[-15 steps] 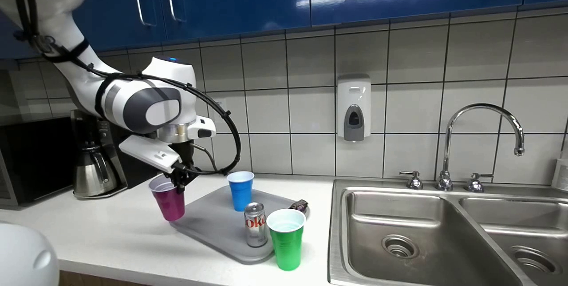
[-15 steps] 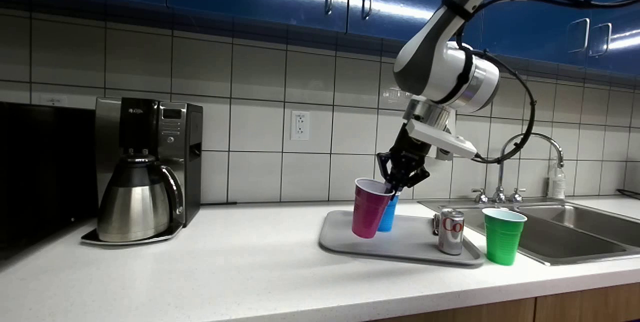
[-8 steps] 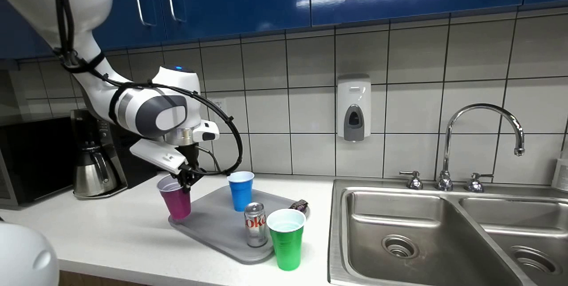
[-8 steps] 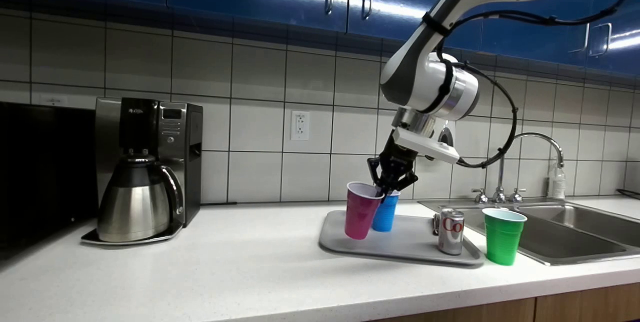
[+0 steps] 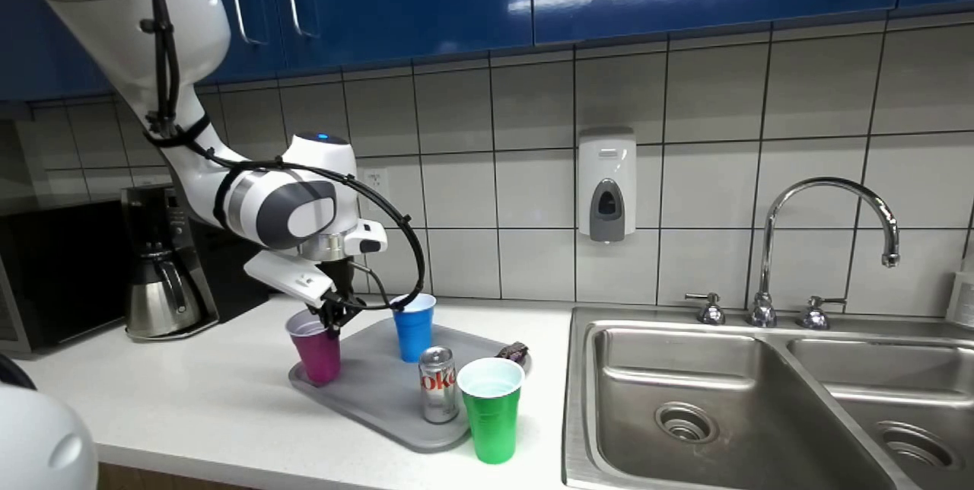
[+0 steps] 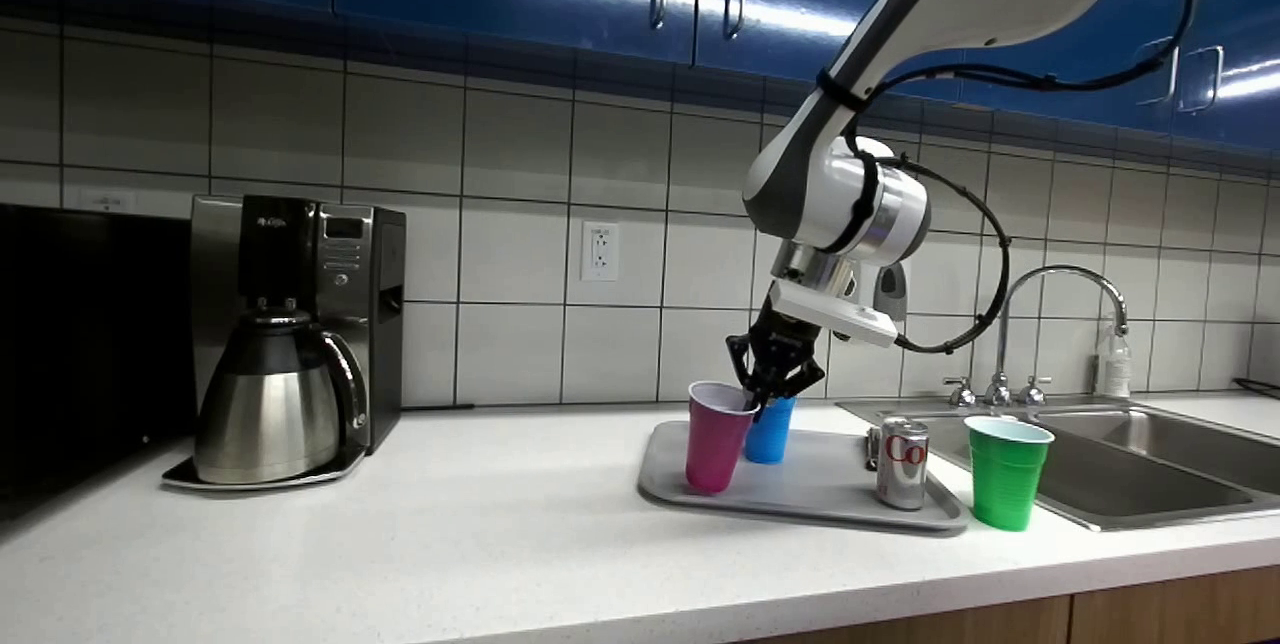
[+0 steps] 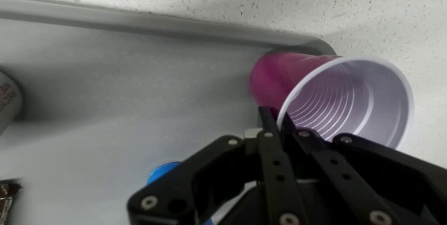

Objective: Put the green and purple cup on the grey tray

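Observation:
The purple cup [image 5: 316, 359] is white inside and slightly tilted; it also shows in another exterior view [image 6: 712, 452] and the wrist view [image 7: 274, 78]. My gripper [image 7: 276, 113] is shut on its rim, one finger inside and one outside. The cup's base is over a corner of the grey tray [image 5: 365, 406], very low; I cannot tell whether it touches. The green cup [image 5: 494, 423] stands upright on the counter beside the opposite end of the tray [image 6: 800, 506]; this cup shows in both exterior views [image 6: 1006, 484] and is out of the wrist view.
On the tray stand a blue cup [image 5: 415, 332], close behind the gripper, and a Coke can [image 5: 439, 391]. A small dark wrapped item [image 5: 513, 353] lies at the tray's edge. A sink [image 5: 685, 368] is beyond the green cup. A coffee maker [image 6: 290, 354] stands on the counter.
My gripper has carried the purple cup lower and over the tray's corner, rightward in an exterior view. The other cups, the can and the tray have not moved.

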Controlling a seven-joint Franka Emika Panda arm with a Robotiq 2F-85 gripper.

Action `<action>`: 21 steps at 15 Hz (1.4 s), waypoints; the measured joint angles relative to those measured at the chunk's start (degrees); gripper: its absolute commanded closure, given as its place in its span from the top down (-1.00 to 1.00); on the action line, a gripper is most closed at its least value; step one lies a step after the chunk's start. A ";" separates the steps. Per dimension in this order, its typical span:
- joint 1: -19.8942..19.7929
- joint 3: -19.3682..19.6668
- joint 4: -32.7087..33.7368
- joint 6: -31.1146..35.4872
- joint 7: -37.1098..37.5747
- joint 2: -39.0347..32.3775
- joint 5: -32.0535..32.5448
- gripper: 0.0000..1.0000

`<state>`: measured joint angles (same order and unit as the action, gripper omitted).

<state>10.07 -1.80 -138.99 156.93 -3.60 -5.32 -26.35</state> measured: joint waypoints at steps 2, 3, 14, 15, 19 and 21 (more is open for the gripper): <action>-0.25 -0.07 0.81 0.01 0.86 -1.13 0.68 -0.98; -0.33 -0.09 1.11 0.01 1.20 -1.55 0.98 -0.98; -0.68 -0.47 2.83 -0.09 7.82 -3.69 7.23 0.13; -0.68 -0.48 2.86 -0.09 8.22 -3.79 7.53 0.27; -0.83 -0.48 2.90 -0.11 8.85 -3.84 7.79 0.87; -1.14 -0.48 2.98 -0.15 8.85 -3.83 7.79 1.00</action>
<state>8.92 -2.29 -136.01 156.77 5.25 -9.15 -18.55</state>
